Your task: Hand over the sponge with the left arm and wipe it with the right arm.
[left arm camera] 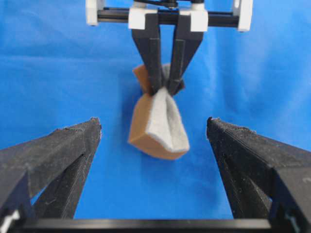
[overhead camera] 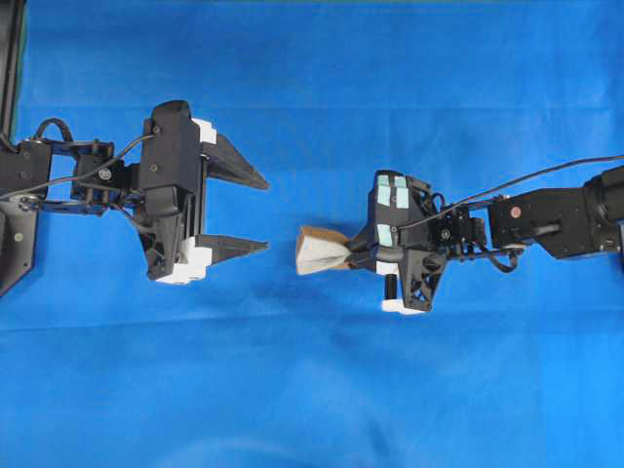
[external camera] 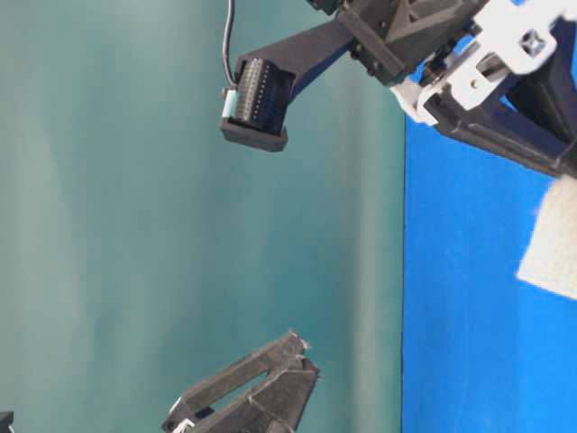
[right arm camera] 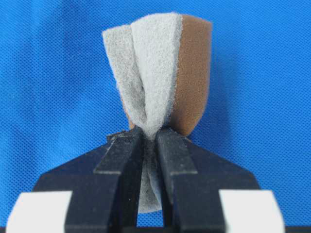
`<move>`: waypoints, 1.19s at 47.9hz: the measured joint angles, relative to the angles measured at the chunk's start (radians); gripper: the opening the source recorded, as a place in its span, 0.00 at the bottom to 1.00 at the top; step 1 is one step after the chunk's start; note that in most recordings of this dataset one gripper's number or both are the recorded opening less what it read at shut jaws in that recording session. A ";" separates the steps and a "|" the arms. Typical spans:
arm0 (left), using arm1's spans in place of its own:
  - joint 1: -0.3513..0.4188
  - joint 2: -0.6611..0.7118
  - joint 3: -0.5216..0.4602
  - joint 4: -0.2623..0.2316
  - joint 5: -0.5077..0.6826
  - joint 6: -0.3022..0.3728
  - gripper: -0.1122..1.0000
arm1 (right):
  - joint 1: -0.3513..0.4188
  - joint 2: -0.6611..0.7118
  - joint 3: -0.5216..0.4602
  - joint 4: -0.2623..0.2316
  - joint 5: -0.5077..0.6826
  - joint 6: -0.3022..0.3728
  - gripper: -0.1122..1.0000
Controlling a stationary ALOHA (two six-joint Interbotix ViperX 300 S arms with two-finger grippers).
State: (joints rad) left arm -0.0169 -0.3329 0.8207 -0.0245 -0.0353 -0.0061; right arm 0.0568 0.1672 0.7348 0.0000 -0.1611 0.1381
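**Surfaces and materials**

Fuzzy grey-white felt over smooth matt orange-brown foam on the sponge [right arm camera: 155, 82]. Finely woven matt blue cloth on the worktop [overhead camera: 322, 390]. Matt black ridged plastic on the left gripper [left arm camera: 155, 141] fingers [left arm camera: 63, 155], frayed at the tips.

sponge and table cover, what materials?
Sponge: looks like soft foam, orange-brown layer with a fuzzy grey-white scouring felt; it creases and folds where the right gripper pinches it. Table cover: likely woven blue cloth, matte, fine knit texture with gentle wrinkles.
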 measured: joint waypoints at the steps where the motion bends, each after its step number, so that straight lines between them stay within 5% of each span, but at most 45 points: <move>1: 0.000 0.000 0.000 0.000 0.000 0.000 0.89 | -0.005 0.000 0.000 -0.002 0.002 -0.003 0.23; 24: 0.000 0.000 0.000 0.000 0.000 0.000 0.89 | -0.348 0.000 0.002 -0.069 0.003 -0.091 0.23; 32: 0.000 0.000 0.000 0.000 0.000 0.000 0.89 | -0.397 0.000 0.002 -0.071 0.003 -0.100 0.23; 43: 0.000 0.000 0.000 0.000 0.000 0.002 0.89 | -0.379 0.000 0.002 -0.072 0.003 -0.089 0.23; 57: 0.000 0.000 0.000 0.000 0.000 0.002 0.89 | -0.156 -0.002 0.005 -0.018 0.003 -0.051 0.23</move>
State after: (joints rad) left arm -0.0169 -0.3329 0.8207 -0.0245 -0.0353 -0.0046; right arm -0.0997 0.1657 0.7394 -0.0184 -0.1580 0.0874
